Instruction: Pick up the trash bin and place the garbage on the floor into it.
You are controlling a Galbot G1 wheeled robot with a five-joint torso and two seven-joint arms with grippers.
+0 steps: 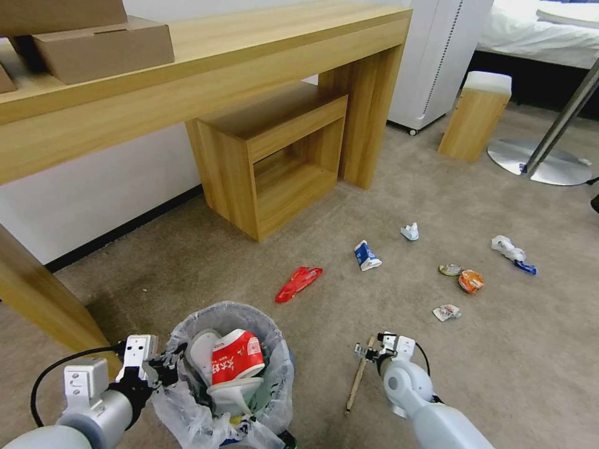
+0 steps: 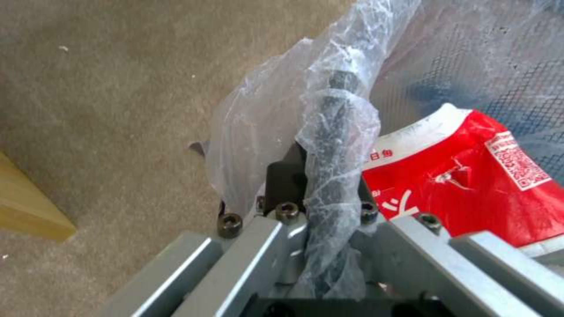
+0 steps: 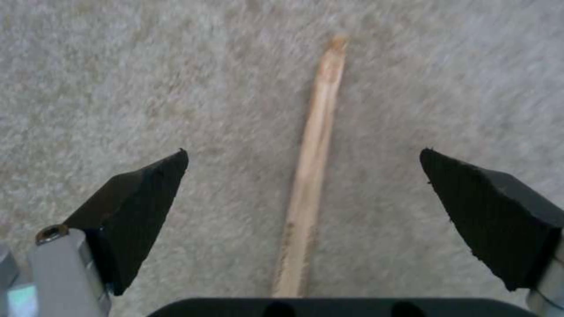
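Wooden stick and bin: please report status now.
Left gripper shut on trash bin rim. Right gripper open, straddling wooden stick on carpet. Nothing in the way.

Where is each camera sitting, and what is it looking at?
Head view: on the robot's head, looking down at carpet, litter and both arms.
Left wrist view: on the left arm, facing the bin rim, where the left claw is shut on it.
Right wrist view: on the right arm, facing the stick between the open right claw.
Head and right wrist views share the stick; head and left share the bin.

Red cup (image 2: 470,189) — "日鱼", QR code
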